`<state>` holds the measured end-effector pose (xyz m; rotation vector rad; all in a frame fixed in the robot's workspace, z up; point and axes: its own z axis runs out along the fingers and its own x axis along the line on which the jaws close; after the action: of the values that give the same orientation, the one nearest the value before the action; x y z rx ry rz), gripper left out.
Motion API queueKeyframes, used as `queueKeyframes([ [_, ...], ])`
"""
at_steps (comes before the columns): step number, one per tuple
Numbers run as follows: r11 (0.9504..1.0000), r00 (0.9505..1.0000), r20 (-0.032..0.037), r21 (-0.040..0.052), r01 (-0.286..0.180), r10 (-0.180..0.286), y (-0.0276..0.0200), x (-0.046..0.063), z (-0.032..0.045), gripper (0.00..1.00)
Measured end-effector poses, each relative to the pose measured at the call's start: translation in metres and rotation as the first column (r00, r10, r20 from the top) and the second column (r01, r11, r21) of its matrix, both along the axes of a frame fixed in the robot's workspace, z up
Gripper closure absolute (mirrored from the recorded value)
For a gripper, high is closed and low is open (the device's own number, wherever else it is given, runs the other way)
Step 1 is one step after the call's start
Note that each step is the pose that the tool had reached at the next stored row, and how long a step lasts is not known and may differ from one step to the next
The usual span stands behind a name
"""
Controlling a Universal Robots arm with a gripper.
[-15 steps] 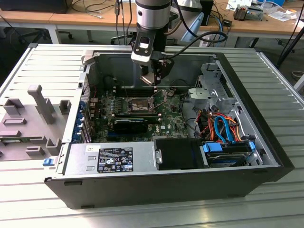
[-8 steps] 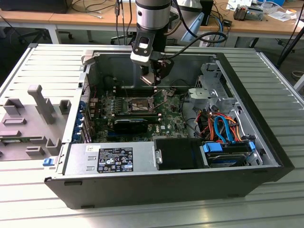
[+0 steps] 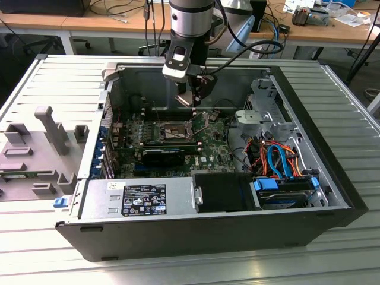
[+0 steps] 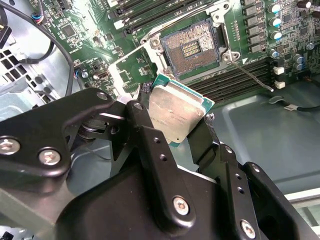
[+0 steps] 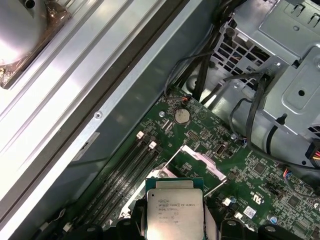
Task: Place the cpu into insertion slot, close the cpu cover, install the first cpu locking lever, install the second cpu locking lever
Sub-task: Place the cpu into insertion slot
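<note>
When checking the exterior view, can spot the tool [image 3: 191, 100] hanging inside the open computer case [image 3: 332, 196], lying on its side on the slatted desk [image 3: 332, 89]. Hovering just above the motherboard [image 3: 208, 148], close to the insertion slot [image 3: 172, 132] but a bit toward the case's far wall.

Over to the first wrist view: clamped narrow on the cpu [image 5: 174, 212], gripping two opposite edges. Held flat, printed silver lid facing the camera, up in the air over the board. Square part, so no real long axis to speak of. Can also see the cpu cover [image 5: 202, 161] flipped open just past it, with the memory slots [image 5: 125, 170] running off to one side.

Second wrist view: same pinch on the cpu [image 4: 175, 112], slightly tilted, one corner aimed toward the insertion slot [image 4: 192, 47]. Near it, not touching. Can see the slot bare, dark pin field showing. Also got a thin locking lever [image 4: 252, 76] swung out across the memory slots [image 4: 220, 86], not latched down.
</note>
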<state>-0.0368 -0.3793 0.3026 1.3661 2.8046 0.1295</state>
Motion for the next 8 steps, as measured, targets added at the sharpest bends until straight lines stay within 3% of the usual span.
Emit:
queueKeyframes([
  [8,0.9999,0.9999,0.0000,0.0000,0.014,-0.014,0.0000,0.0000,-0.0006,0.45],
])
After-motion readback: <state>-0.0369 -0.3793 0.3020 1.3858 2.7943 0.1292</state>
